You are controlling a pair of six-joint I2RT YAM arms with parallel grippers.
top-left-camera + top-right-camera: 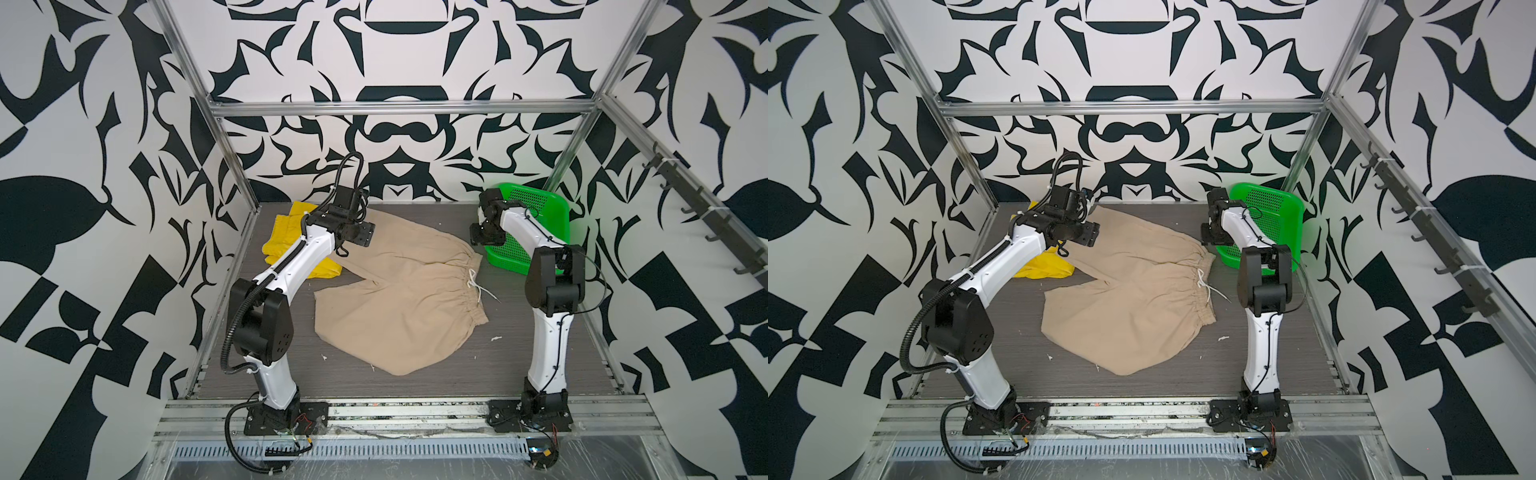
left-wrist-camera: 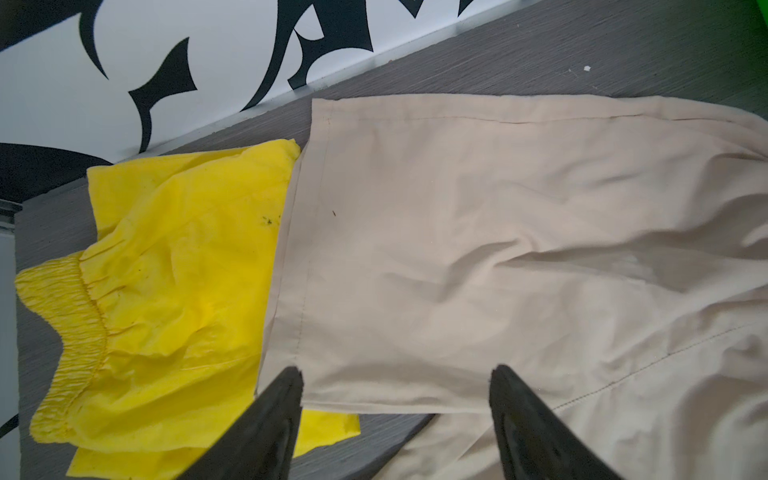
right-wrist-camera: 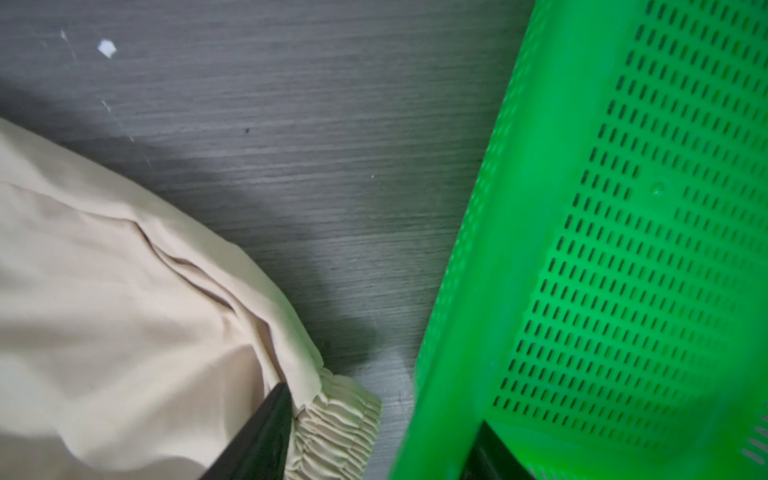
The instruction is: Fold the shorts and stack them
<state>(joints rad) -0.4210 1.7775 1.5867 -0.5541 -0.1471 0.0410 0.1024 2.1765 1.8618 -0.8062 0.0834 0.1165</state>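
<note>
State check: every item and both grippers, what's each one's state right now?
beige shorts: unfolded, spread flat on the table, one leg hem overlapping the yellow pair.
yellow shorts: rumpled, far left, partly under that hem.
green basket: tipped up in the far right corner, nothing visible inside.
left gripper: open over the beige leg hem, holding nothing.
right gripper: open, jaws either side of the basket's rim.

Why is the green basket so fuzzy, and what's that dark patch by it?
Right wrist view: the green perforated plastic basket sits close to the lens, so it blurs; the dark patch on the grey wood-grain table is a shadow beside the beige cloth shorts. Both top views: the basket looks sharper.
</note>
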